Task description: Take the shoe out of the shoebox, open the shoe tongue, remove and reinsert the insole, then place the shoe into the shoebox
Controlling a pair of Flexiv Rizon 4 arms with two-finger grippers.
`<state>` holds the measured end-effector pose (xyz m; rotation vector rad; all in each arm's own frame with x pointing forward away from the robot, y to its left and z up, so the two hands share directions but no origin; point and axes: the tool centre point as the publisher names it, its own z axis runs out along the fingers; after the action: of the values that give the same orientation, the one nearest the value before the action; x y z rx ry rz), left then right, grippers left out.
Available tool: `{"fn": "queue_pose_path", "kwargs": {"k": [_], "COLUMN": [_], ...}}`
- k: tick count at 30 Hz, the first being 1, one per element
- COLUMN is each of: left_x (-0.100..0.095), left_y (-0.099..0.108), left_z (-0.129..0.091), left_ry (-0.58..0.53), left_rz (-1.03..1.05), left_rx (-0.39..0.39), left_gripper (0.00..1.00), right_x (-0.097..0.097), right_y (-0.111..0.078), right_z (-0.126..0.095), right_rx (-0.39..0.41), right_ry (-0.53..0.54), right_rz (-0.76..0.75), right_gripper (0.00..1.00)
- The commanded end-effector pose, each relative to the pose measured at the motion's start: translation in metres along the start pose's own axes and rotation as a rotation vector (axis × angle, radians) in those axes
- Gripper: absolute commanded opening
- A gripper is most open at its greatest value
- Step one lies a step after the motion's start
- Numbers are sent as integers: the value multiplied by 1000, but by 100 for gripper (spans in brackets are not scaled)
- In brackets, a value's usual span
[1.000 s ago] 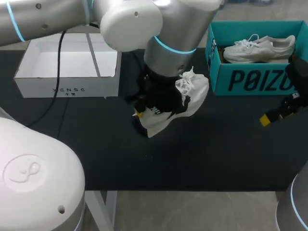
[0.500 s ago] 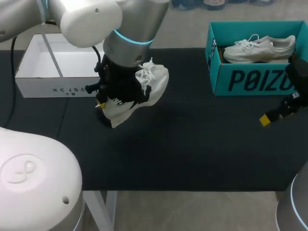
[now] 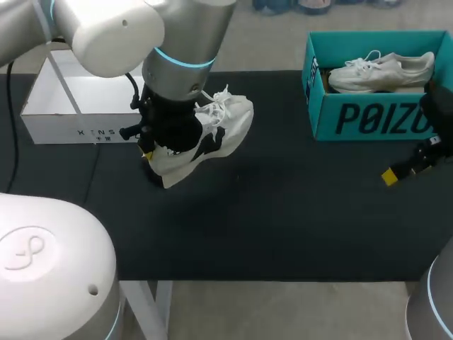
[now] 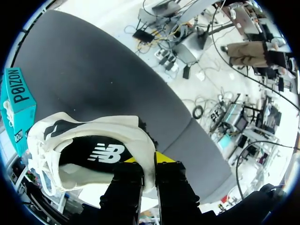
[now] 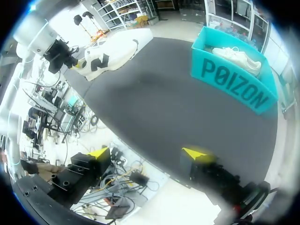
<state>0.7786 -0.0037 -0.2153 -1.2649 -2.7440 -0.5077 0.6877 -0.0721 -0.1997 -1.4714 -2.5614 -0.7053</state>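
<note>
- Over the last second the left arm has carried the shoe (image 3: 212, 131) from mid-table across to just beside the white shoebox (image 3: 92, 131).
- The left gripper (image 4: 149, 161) pinches the heel wall. The heel is low and the toe is raised towards the teal box (image 3: 368, 117).
- The white box lies just past the heel end, so the left arm looks best placed.
- The right gripper (image 5: 147, 154) sits spread wide, well apart.

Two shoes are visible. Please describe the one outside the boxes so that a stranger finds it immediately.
Start at the white shoebox on the table's left. Just right of it, the left pincer holds a white-and-black shoe, tilted. Unlike the plain pale shoe lying in the teal box, it has black side patches.
</note>
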Motion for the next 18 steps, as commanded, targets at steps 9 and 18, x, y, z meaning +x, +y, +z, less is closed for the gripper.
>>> {"fn": "queue_pose_path", "kwargs": {"k": [9,18], "left_x": [4,3], "left_y": [1,78], "left_z": [0,-19], "left_ry": [-15,-74], "left_rz": [2,66], "left_rx": [0,-123], "left_gripper": [0,0], "right_x": [0,0], "right_y": [-1,-1], "right_z": [1,1], "right_rx": [-2,-2], "right_ry": [-2,-2], "right_rz": [0,0], "right_gripper": [100,100]}}
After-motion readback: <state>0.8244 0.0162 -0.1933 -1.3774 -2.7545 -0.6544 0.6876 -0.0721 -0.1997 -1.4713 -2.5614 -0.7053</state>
